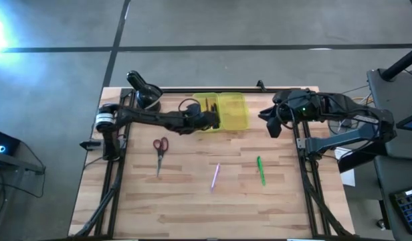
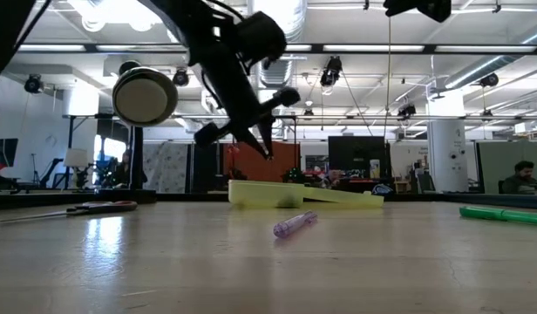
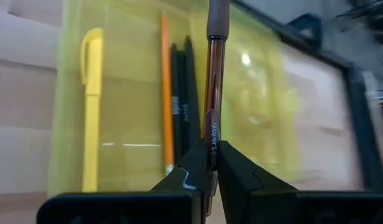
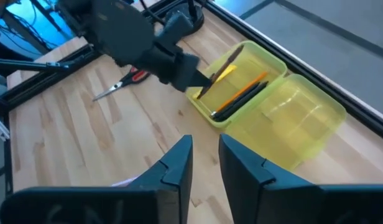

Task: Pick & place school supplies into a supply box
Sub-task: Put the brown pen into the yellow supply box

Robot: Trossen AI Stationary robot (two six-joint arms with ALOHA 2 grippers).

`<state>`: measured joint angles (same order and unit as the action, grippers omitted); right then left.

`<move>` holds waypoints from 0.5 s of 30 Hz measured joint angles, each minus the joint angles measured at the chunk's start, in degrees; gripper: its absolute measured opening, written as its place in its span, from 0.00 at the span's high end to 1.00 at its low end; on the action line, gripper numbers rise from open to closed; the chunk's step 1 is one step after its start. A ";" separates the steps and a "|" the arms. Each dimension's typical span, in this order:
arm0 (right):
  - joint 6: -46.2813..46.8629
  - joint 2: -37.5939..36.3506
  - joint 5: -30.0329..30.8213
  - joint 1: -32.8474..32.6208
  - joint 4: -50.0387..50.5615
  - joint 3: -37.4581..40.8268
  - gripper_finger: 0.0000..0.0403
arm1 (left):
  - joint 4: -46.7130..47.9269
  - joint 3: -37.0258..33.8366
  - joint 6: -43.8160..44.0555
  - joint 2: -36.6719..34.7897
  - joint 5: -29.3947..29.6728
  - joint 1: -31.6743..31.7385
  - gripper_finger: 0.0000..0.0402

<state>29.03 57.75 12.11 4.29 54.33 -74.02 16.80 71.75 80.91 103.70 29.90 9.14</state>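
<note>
The yellow translucent supply box (image 1: 227, 111) lies open near the table's far edge, its two halves flat on the wood. One half holds a yellow pen (image 3: 91, 106), an orange pencil (image 3: 166, 93) and black pens (image 3: 182, 99). My left gripper (image 3: 211, 163) hovers over that half, shut on a brown pen (image 3: 214, 81). Red-handled scissors (image 1: 159, 151), a purple pen (image 1: 215, 175) and a green pen (image 1: 261, 171) lie flat on the table. My right gripper (image 4: 205, 163) is open, to the right of the box and touching nothing. My left gripper pinches the brown pen between its two fingers (image 3: 194, 167), toward one end of the barrel (image 3: 212, 134). The fingers slant down from the table's left and cross the pen, whose longer part (image 4: 226, 62) sticks out sideways from them. It is tilted, lifted clear above the box's filled half.
A black round holder (image 1: 146, 95) stands at the far left, behind my left arm. Black rails (image 1: 303, 161) run along the table's left and right sides. Open wood lies between the loose items and the near edge.
</note>
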 joint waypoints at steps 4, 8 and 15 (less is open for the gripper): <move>-0.56 -0.89 0.03 0.00 0.70 0.00 0.81 | 8.68 6.47 0.23 4.71 -0.14 1.07 0.99; -0.78 -1.72 0.03 0.02 1.00 0.00 0.82 | 17.39 13.26 0.39 8.65 -0.18 1.76 0.99; -0.79 -2.98 0.03 0.00 1.26 0.00 0.82 | 27.35 22.03 0.52 14.29 -2.64 2.68 0.99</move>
<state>28.25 54.77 12.14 4.30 55.59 -74.02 44.15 93.78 81.43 117.99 27.25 11.81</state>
